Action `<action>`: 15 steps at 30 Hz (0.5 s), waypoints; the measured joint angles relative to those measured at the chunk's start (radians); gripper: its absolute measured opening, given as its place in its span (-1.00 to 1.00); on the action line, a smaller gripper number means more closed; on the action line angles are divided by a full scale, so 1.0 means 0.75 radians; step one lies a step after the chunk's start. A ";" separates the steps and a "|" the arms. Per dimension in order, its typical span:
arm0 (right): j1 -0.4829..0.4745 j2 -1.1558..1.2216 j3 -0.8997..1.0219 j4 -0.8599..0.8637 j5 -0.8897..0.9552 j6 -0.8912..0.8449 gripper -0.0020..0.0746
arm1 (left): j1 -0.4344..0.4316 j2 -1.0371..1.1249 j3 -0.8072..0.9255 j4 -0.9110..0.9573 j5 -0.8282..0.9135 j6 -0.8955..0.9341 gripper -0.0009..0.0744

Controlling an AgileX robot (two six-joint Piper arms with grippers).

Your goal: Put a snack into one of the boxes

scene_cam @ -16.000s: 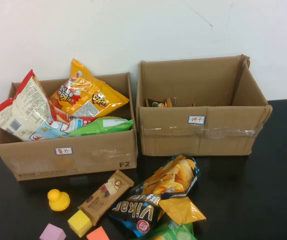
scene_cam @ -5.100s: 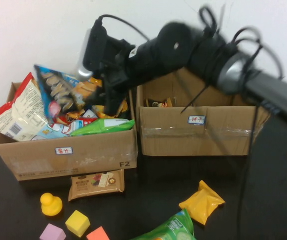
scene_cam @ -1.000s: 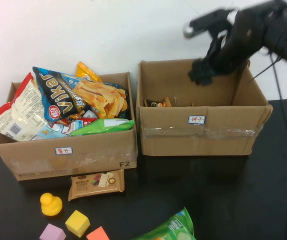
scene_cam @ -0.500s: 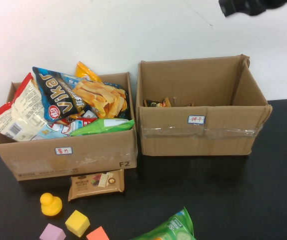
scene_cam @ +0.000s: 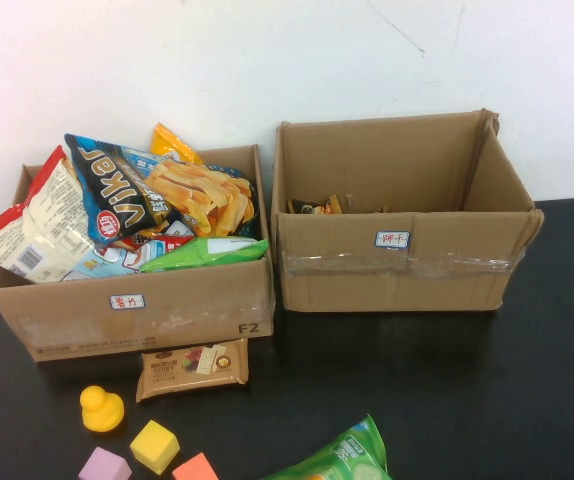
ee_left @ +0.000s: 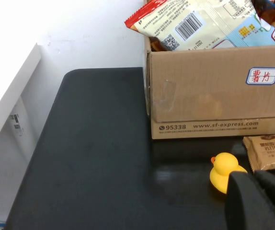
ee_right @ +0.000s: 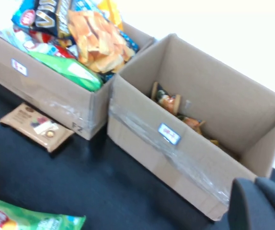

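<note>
We log the blue Vikar chip bag (scene_cam: 162, 195) lying atop the heaped left cardboard box (scene_cam: 132, 315), upper left of the high view. The right cardboard box (scene_cam: 402, 265) sits beside it. Left gripper (ee_left: 259, 201) and right gripper (ee_right: 262, 203) show only dark corners; both are closed.
</note>
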 joint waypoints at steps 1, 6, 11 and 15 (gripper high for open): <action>0.000 -0.044 0.065 -0.006 -0.042 0.000 -0.95 | 0.000 0.000 0.000 0.000 0.000 0.000 -0.98; 0.000 -0.205 0.388 -0.020 -0.308 -0.017 -0.95 | 0.000 0.000 0.000 0.000 0.000 0.000 -0.98; 0.000 -0.431 0.773 -0.026 -0.665 -0.033 -0.95 | 0.000 0.000 0.000 0.000 0.000 0.004 -0.98; -0.064 -0.672 1.009 -0.026 -0.731 -0.035 -0.95 | -0.002 0.000 0.000 0.000 0.000 0.004 -0.98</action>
